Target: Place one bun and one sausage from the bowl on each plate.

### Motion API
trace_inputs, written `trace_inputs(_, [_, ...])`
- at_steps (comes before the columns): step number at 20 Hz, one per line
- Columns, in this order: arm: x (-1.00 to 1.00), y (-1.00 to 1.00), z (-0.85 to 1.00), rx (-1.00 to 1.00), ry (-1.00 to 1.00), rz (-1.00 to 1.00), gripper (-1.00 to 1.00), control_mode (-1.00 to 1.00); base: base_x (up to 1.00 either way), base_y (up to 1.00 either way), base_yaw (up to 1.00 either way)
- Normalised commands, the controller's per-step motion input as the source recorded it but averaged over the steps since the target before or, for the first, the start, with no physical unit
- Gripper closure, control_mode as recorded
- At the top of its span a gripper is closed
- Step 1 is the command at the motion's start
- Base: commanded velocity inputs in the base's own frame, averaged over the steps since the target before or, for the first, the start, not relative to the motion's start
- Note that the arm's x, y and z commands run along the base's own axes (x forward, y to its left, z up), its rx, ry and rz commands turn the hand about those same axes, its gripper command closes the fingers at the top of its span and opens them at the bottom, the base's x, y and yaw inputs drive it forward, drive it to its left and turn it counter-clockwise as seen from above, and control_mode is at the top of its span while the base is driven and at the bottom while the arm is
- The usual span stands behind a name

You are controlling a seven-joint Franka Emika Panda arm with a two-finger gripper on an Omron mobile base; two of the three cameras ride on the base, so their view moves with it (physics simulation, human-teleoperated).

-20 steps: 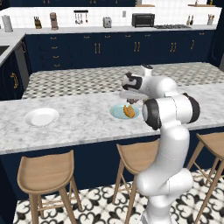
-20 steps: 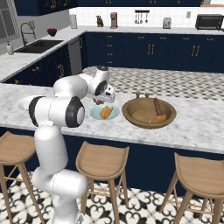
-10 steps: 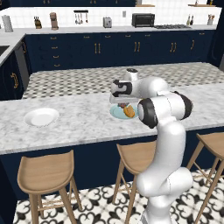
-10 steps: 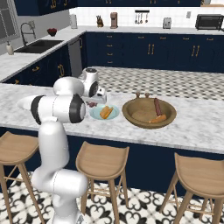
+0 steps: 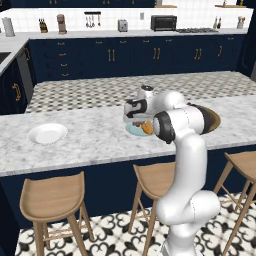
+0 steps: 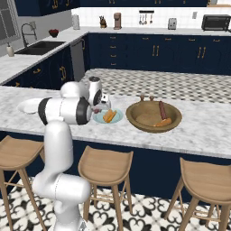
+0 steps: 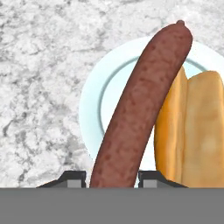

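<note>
Sausage [image 7: 140, 109] is the thing right now: we're pinching it between the gripper [image 7: 112, 177] fingers, hanging over the teal plate [image 7: 94, 109] in the middle of the hand view, with a bun [image 7: 197, 131] already lying there on the right. So that plate is nearly done, we reckon. The white plate [image 5: 47, 134], far left in the left base view, is bare. In the wooden bowl [image 6: 153, 118] at centre right of the right base view, another sausage [image 6: 161, 109] and another bun [image 6: 162, 122] are waiting.
</note>
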Motion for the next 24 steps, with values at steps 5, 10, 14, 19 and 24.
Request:
trace_inputs(5, [0.21,0.00,-0.28,-0.01,-0.12,0.00,1.00,-1.00,0.00,0.00,0.00])
trace_inputs(10, [0.06,0.00,-0.13,0.00,-0.02,0.00,1.00,-1.00,0.00,0.00,0.00])
trace_inputs(14, [0.00,0.00,0.00,0.00,0.00,0.00,1.00,-1.00,0.00,0.00,0.00])
trace_inputs(19, [0.04,0.00,0.00,0.00,0.00,0.00,-1.00,-1.00,0.00,0.00,0.00])
trace_inputs(24, [0.13,0.00,0.02,0.00,0.00,0.00,-1.00,-1.00,0.00,0.00,0.00])
